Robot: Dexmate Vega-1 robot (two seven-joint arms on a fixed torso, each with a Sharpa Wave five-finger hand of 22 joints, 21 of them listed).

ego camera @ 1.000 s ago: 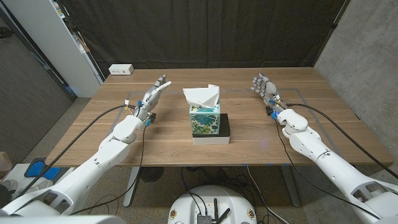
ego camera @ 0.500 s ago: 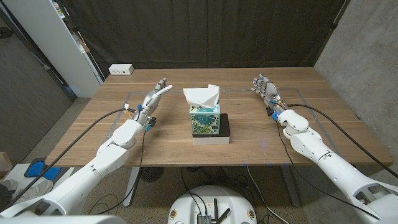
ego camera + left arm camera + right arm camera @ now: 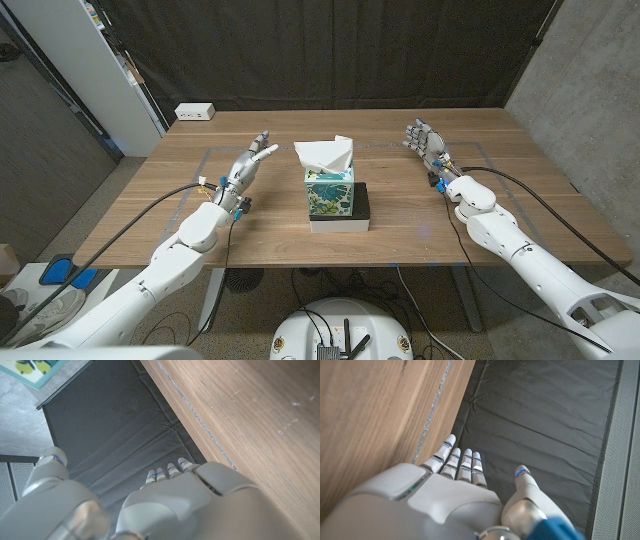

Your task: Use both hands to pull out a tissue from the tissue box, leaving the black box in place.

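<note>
The tissue box [image 3: 328, 190], patterned in teal and green leaves, stands upright near the middle of the surface [image 3: 400, 225], its long axis vertical and its opening facing up. A white tissue [image 3: 325, 153] rises out of that opening in a loose folded peak, its highest corner leaning toward the far right. The tissue box sits on the left part of the black box [image 3: 359, 201], a low flat block with a white base, which lies level with its long side running left to right.

The left hand [image 3: 248, 161] is to the left of the tissue box, well apart from it, its fingers [image 3: 263, 150] spread and straight, pointing toward the far edge and holding nothing. The right hand [image 3: 423, 139] is on the other side, farther back, its fingers [image 3: 462, 462] likewise extended, apart and empty.

The surface is a wooden tabletop with faint tape lines marking a rectangle. A white power strip [image 3: 194, 112] lies at the far left corner. Behind hangs a dark curtain [image 3: 330, 50]; a grey concrete wall [image 3: 580, 90] stands to the right.
</note>
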